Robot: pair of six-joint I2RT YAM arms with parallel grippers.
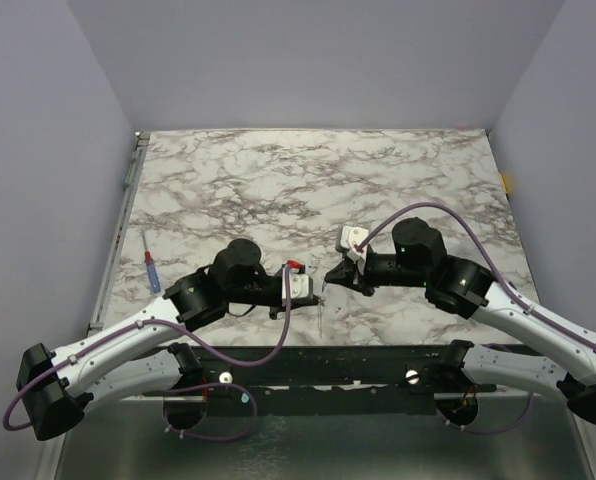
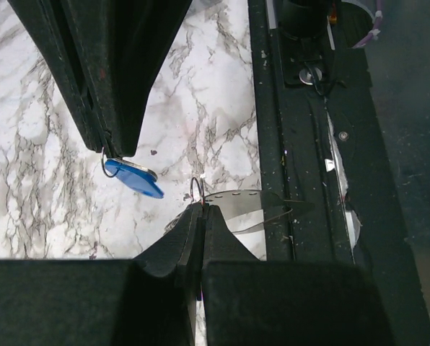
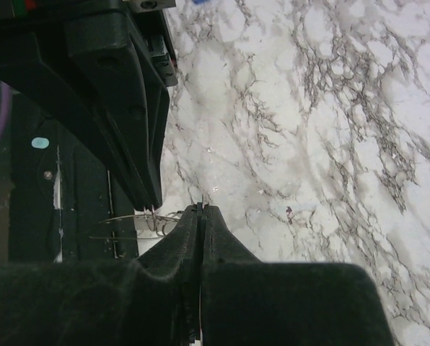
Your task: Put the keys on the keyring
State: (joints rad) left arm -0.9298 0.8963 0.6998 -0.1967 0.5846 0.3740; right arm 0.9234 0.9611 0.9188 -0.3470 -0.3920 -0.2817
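Two arms meet over the near edge of the marble table [image 1: 278,180], fingertips almost touching. I count two grippers, one blue-headed key, one screwdriver and two arcs of wire.

The left gripper [image 2: 201,210] has its fingers pressed together on the keyring [image 2: 195,189], a thin wire loop rising from the fingertips. Beside it, pale silvery keys [image 2: 247,205] fan out to the right. I make out one blade for certain and perhaps a second overlapping it, but their outlines fade against the marble and the dark frame.

The right gripper [image 2: 118,148] is likewise closed, pinching a second wire loop [image 2: 102,161]. The blue-headed key [image 2: 135,180] hangs from this loop, high above the table. I cannot tell whether the two arcs belong to one ring.

From the right wrist, the blue key is hidden behind the fingers, and only fine wire lines show near the left fingertips. From overhead, keys and ring shrink to a faint pale sliver [image 1: 321,315] below the grippers. The screwdriver [image 1: 151,268] lies well apart, at the table's left edge.
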